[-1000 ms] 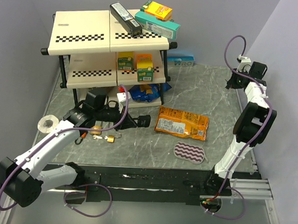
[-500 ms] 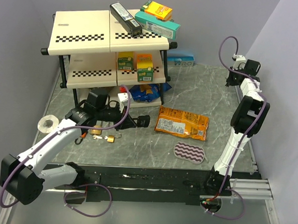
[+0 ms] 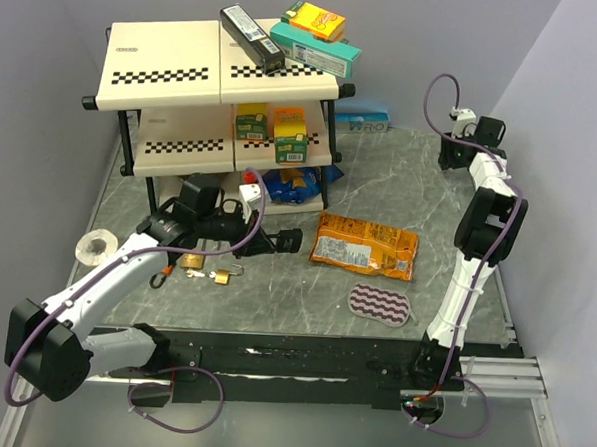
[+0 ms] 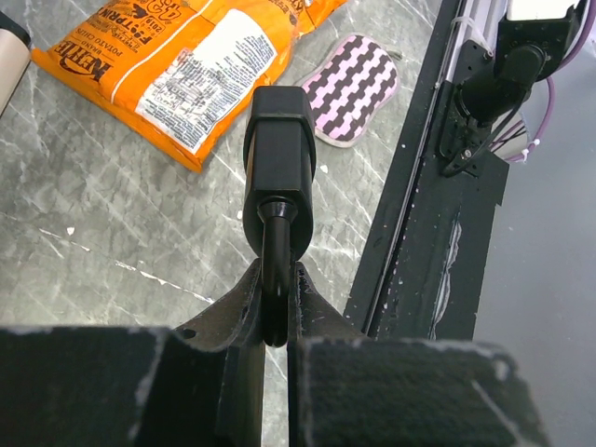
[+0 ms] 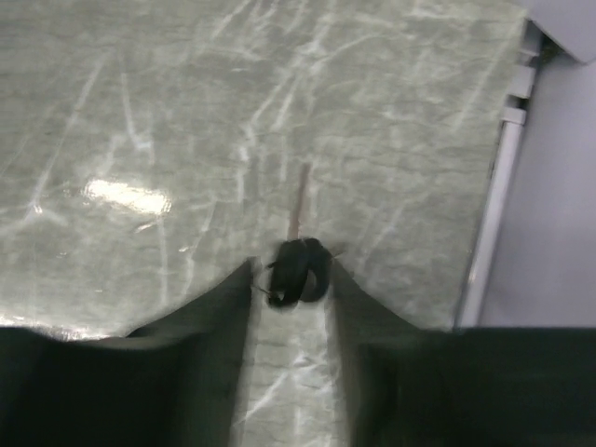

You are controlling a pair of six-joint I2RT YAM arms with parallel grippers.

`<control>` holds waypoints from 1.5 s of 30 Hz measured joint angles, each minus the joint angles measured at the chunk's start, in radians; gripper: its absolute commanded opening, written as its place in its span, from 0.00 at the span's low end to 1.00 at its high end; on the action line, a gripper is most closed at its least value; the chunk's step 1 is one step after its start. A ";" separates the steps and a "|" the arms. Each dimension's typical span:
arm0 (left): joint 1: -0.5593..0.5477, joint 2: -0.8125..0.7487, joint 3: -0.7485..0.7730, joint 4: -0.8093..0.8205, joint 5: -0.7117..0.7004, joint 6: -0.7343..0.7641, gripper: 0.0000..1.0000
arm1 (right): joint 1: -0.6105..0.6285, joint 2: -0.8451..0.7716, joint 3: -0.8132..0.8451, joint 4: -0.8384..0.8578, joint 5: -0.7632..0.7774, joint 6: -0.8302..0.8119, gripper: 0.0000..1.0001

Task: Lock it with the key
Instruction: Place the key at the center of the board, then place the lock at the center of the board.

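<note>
We are finding the small key with a dark rounded head and thin metal shaft (image 5: 298, 268) only in the right wrist view. There it is showing between the fingertips of the right gripper (image 5: 291, 264), shaft pointing away over the grey marble-patterned table (image 3: 400, 189). The overhead view is showing that gripper raised at the table's far right corner, but the key is too small to make out there. The jaws are standing partly apart, a little wider than the key's head. The picture is blurred, so we cannot tell whether they are pinching it.

Only the overhead view is giving us the two small brass padlocks (image 3: 221, 276) (image 3: 191, 262). They are lying side by side on the table at the near left, just beside the left arm and well apart from the key.

The left wrist view is showing the left gripper (image 4: 277, 284) clamped tight on the round stem of a black rectangular block (image 4: 279, 149), which is sticking straight out past the fingertips. We cannot tell whether this block is a lock.

Beyond it, the orange crisp bag (image 3: 364, 245) and the oval pad with pink and dark wavy stripes (image 3: 381, 304) are lying flat mid-table.
</note>
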 measured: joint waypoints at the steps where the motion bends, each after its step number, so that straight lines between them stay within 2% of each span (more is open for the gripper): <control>1: 0.000 0.006 0.000 0.003 0.000 0.000 0.01 | 0.004 0.000 0.000 -0.004 0.000 -0.002 0.58; 4: 0.000 0.023 0.000 0.010 0.001 0.000 0.01 | 0.010 0.000 0.000 -0.005 -0.001 -0.009 0.65; 5: 0.000 0.026 0.000 0.010 0.002 0.000 0.01 | 0.010 0.000 0.000 -0.006 -0.001 -0.010 0.70; 8: 0.000 0.033 0.000 0.010 0.003 -0.003 0.01 | 0.009 -0.009 -0.009 -0.011 -0.012 -0.013 0.75; 12: 0.000 0.033 0.000 0.012 0.005 -0.011 0.01 | 0.008 -0.099 -0.105 -0.038 -0.082 -0.027 0.82; 16: 0.000 0.033 0.000 0.017 0.018 -0.058 0.01 | 0.008 -0.337 -0.311 -0.070 -0.226 -0.061 0.95; 22: 0.000 0.033 0.000 0.026 0.066 -0.159 0.01 | 0.050 -0.877 -0.677 -0.074 -0.454 -0.186 0.98; 28: 0.000 0.032 0.000 0.025 0.130 -0.268 0.01 | 0.347 -1.342 -1.004 -0.074 -0.562 -0.321 1.00; 32: 0.000 0.029 0.000 0.035 0.161 -0.340 0.01 | 0.584 -1.535 -1.183 -0.037 -0.524 -0.331 1.00; 37: 0.000 0.029 0.000 0.054 0.163 -0.393 0.01 | 0.915 -1.590 -1.290 0.050 -0.362 -0.340 1.00; 41: 0.000 0.029 -0.001 0.061 0.159 -0.422 0.01 | 1.064 -1.553 -1.310 0.125 -0.206 -0.356 1.00; 45: 0.000 0.029 -0.003 0.064 0.156 -0.432 0.01 | 1.144 -1.497 -1.310 0.209 -0.086 -0.367 0.98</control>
